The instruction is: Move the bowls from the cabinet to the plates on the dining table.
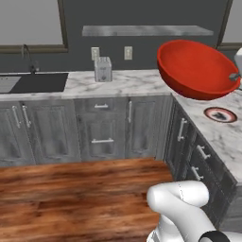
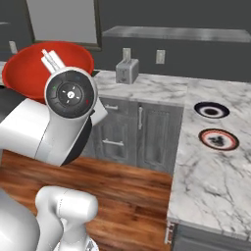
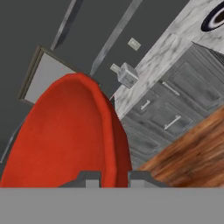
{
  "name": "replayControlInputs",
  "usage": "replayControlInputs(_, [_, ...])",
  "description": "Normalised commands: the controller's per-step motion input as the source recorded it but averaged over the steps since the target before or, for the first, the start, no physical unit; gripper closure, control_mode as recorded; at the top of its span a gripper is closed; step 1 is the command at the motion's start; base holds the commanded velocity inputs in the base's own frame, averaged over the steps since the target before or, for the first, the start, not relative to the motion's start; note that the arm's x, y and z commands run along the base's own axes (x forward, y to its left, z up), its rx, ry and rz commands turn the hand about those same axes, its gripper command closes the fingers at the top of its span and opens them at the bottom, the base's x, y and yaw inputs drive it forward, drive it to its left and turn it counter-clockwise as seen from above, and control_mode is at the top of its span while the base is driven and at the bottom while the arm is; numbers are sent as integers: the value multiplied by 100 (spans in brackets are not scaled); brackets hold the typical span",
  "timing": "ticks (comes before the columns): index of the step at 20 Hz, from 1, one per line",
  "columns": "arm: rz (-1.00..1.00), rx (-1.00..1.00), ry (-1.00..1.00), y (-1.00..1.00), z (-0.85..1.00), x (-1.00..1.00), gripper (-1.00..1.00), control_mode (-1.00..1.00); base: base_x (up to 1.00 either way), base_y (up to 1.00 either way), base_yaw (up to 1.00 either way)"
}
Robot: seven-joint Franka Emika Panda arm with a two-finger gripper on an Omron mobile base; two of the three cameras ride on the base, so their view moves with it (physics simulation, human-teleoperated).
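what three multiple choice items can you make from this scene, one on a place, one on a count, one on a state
1. Where is the red bowl?
A. on a plate
B. held up in the air
C. on the floor

2. How many plates lie on the marble dining table?
A. two
B. four
C. none

3. How is the pincer?
A. wide open, holding nothing
B. shut on the red bowl's rim
C. shut on the toaster

Answers:
1 B, the left base view shows the bowl tilted, clear of the marble top.
2 A, the right base view shows the dark-rimmed plate and the reddish-edged plate side by side.
3 B, in the hand view the rim runs down between the two fingertips; the toaster stands away on the counter.
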Motion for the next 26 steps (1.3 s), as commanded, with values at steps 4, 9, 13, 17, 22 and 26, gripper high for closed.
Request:
replayControlInputs(4, [0, 0, 0, 0, 0, 0, 100, 100, 8, 62, -1])
replayControlInputs(9, [0, 0, 0, 0, 0, 0, 100, 100, 41, 39, -6])
replayControlInputs(13, [0, 0, 0, 0, 0, 0, 100, 100, 61, 23, -5])
replayControlInputs(17, [0, 0, 0, 0, 0, 0, 100, 100, 62, 22, -4])
replayControlInputs(22, [0, 0, 0, 0, 0, 0, 100, 100, 62, 22, -4])
replayControlInputs(26, [0, 0, 0, 0, 0, 0, 100, 100, 61, 23, -4])
